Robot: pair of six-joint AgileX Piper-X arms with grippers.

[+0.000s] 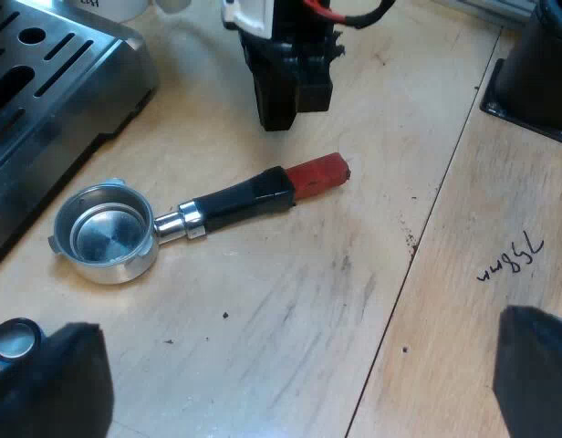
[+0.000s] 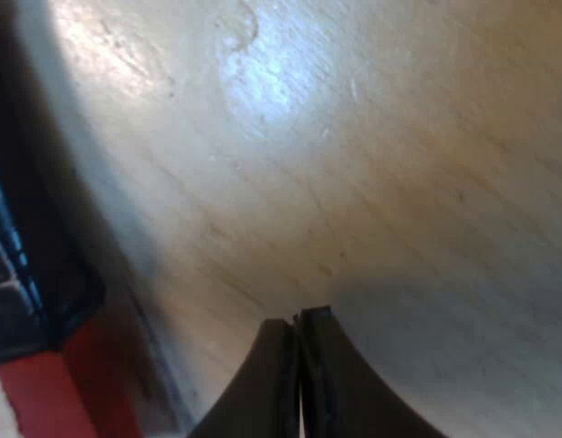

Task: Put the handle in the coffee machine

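Left gripper (image 1: 299, 333): wide open, nothing held. Its two dark fingers (image 1: 53, 383) stand far apart above the wooden table (image 1: 290, 301), on the near side of the holder.

Holder (image 1: 185, 219): lies loose and flat on the table, not in the machine. Metal basket (image 1: 103, 233) faces up. The dark handle runs from it to the red end (image 1: 317, 173), which points away from the espresso machine.

Pen marks (image 1: 509, 260) on the table plank, well apart from the holder, past the red end.

Right gripper (image 1: 283, 114): hangs just beyond the holder's red end, tips pointing down, near it but not touching. In its own wrist view the two fingers are pressed together with nothing between them, and they sit low over bare wood. The red end and dark handle lie close beside them. Cannot tell whether the tips touch the table.

Espresso machine (image 1: 44, 100): its steel base and slotted drip tray stand just beyond the holder's basket, close to it, not touching.

Dark block (image 1: 536, 73) on a black plate: farthest off, well beyond the red end.
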